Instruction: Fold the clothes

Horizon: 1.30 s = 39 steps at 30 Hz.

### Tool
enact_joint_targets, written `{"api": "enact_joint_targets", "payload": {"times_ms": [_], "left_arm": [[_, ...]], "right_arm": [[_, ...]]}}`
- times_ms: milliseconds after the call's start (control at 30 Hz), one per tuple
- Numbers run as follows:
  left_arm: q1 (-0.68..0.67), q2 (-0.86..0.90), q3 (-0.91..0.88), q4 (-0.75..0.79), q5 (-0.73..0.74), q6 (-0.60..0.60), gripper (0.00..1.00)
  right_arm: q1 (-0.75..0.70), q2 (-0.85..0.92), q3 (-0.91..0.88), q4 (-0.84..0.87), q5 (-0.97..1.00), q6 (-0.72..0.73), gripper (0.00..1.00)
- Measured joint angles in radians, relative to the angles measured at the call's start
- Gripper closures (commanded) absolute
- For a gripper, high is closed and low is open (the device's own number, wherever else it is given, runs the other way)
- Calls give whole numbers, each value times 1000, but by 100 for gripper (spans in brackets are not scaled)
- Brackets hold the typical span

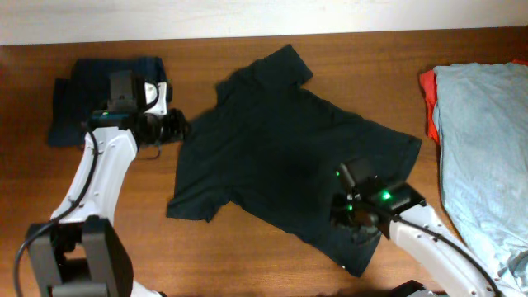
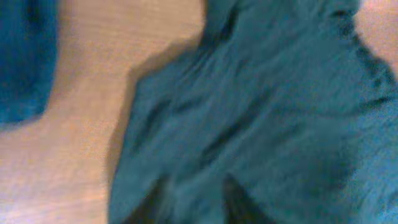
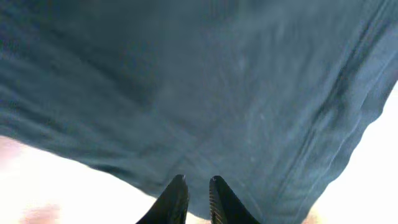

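Fabric of the black T-shirt lay spread open near the middle of the table, one sleeve pointing to the far edge and the hem running toward the near right. It was rumpled rather than flat, with creases across the body.

At the far left sat a folded navy garment, apart from the shirt with bare wood between them. At the right edge a light grey-blue garment lay over a red garment, of which only a strip showed.

The left arm reached up the left side, partly over the navy garment, and the left jaws were at the shirt's left edge. The left wrist view was blurred: shirt cloth filled most of it, wood and the navy garment showed at the left, and two dark fingers stood at the bottom with cloth showing between them. Whether they were clamped on it could not be told.

The right arm came in from the near right, and the right jaws were over the shirt's lower right part. In the right wrist view the fingers were almost together, a thin slit between them, some way above the shirt close to its edge; no cloth was pinched.
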Motion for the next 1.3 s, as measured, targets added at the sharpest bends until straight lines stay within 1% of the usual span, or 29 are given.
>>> {"api": "enact_joint_targets", "payload": {"times_ms": [100, 233, 267, 367, 400, 433, 467, 567, 667, 767, 800, 900, 1000, 1300], "left_arm": [[-36, 42, 0, 114, 16, 8, 92], [-100, 79, 0, 260, 22, 10, 92], [-118, 85, 0, 292, 21, 10, 92], [-169, 89, 1, 355, 2, 9, 96], [-186, 89, 5, 359, -12, 9, 97], [-202, 89, 13, 357, -31, 9, 99], [-219, 90, 25, 340, -54, 9, 100], [-269, 90, 96, 237, -127, 13, 100], [-306, 90, 203, 126, -182, 24, 100], [-319, 93, 328, 29, -210, 37, 100], [-318, 98, 374, -1, -219, 43, 100], [-317, 126, 507, -64, -233, 61, 100], [-317, 165, 580, -72, -243, 74, 100], [-317, 334, 606, 17, -251, 110, 100]], "right_arm": [[-79, 0, 79, -36, 3, -42, 81], [-235, 1, 154, -45, 22, -107, 65], [-267, 1, 162, -45, 31, -117, 59], [-381, 1, 169, -35, 63, -145, 49], [-420, 1, 169, -32, 72, -149, 42], [-457, 1, 169, -27, 78, -152, 37], [-489, 1, 169, -21, 84, -152, 35], [-587, 1, 169, 3, 93, -170, 31], [-670, 1, 169, 26, 101, -180, 17], [-717, 2, 169, 46, 105, -178, 3], [-727, 2, 169, 50, 106, -181, 1], [-739, 2, 169, 53, 109, -188, 1], [-740, 2, 169, 53, 108, -188, 1], [-740, 2, 169, 52, 109, -189, 1]]}}
